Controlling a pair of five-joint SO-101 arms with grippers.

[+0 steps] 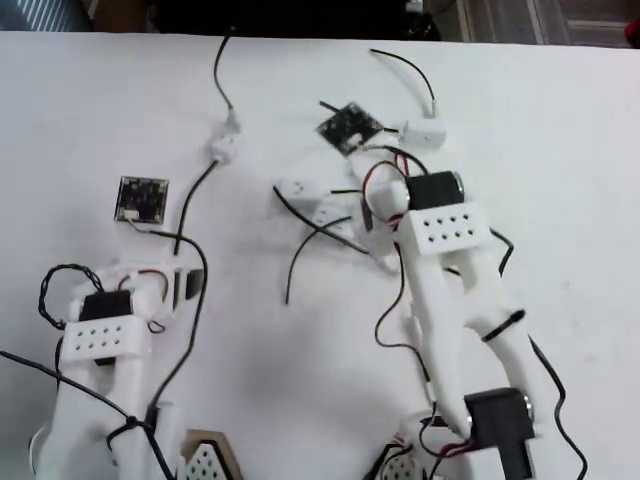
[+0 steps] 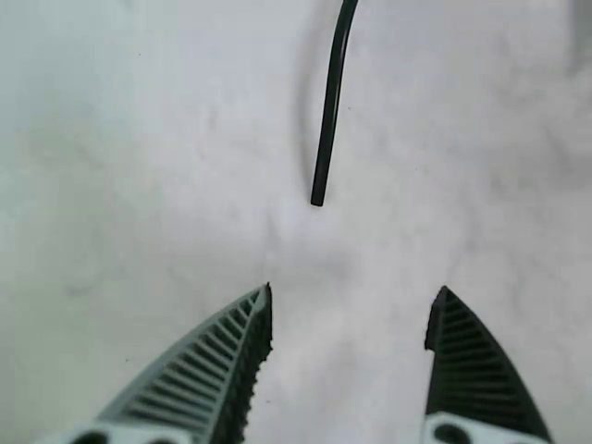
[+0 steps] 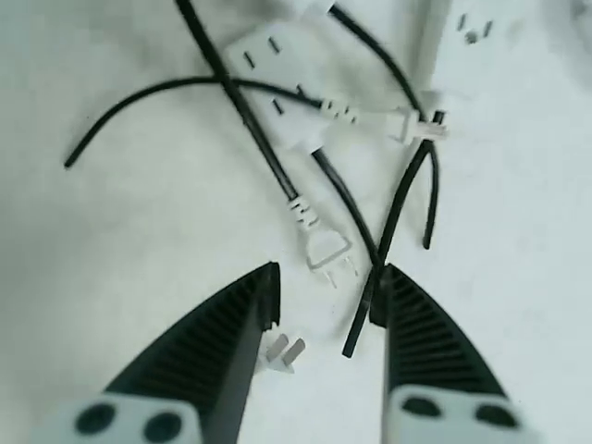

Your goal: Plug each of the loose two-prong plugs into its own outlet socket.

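Right gripper (image 3: pixel 328 277) hangs open and empty over a plug (image 3: pixel 326 248), apparently to grasp it; left gripper (image 2: pixel 354 291) open, holding nothing

Plug (image 3: pixel 324 244) just ahead of right arm's fingers (image 3: pixel 217 347), outlet socket (image 3: pixel 277 76) beyond it, cords (image 3: pixel 250 118) crossing between.

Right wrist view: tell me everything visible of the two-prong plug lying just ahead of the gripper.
The plug is small and white, apparently plastic, with two short metal prongs pointing toward the open right gripper. A ribbed collar joins it to a black cord. It lies flat and loose on the white table, just ahead of the gripper, ungripped.
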